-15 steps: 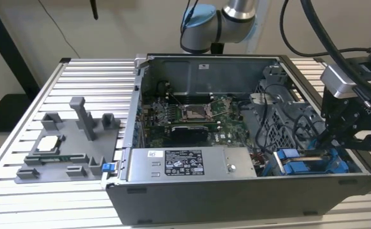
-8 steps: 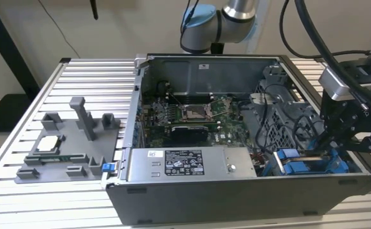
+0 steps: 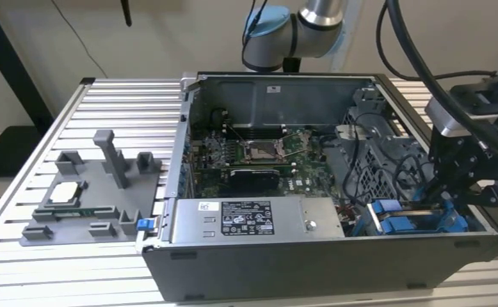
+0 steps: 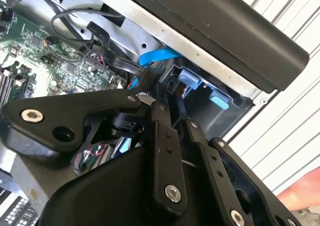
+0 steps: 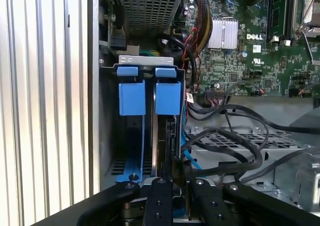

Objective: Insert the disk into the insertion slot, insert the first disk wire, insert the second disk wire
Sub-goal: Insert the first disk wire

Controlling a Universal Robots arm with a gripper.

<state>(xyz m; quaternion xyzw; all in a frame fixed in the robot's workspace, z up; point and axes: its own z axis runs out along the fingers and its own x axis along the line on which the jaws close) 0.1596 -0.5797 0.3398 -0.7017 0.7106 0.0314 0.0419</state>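
Hanging at about 4 o'clock in the exterior view, the one black gripper (image 3: 454,203) reaches down into the insertion slot (image 3: 407,224), the grey bay with blue rails in the 4 o'clock corner of the open computer case (image 3: 335,262). The gripper is clamped. In the first wrist view the gripper (image 5: 179,180) sits right at the near edge of the disk (image 5: 167,136), a dark slab standing edge-on inside the bay; contact unclear. Count at the bay's rim (image 5: 145,60): two blue tabs (image 5: 131,97), side by side. Two compartments: the one nearer the green circuit board (image 5: 250,61) holds the disk; the one against the case wall shows one thin blue rail (image 5: 142,146) running down it. Several black cables (image 5: 240,112) loop just beside the bay on the board side. In the second wrist view one flat blue cable (image 4: 155,56) curves near the gripper (image 4: 177,117). Case contents in the exterior view: one circuit board with one square silver socket (image 3: 260,150) near centre, one labelled power supply box (image 3: 317,220) at 6 o'clock, one bay. One arm (image 3: 317,19) enters at 12 o'clock. On the slatted table (image 3: 104,96) at 9 o'clock, right beside the case, lies one grey fixture (image 3: 95,220) carrying one upright post (image 3: 108,153) and one square silver chip (image 3: 65,192).
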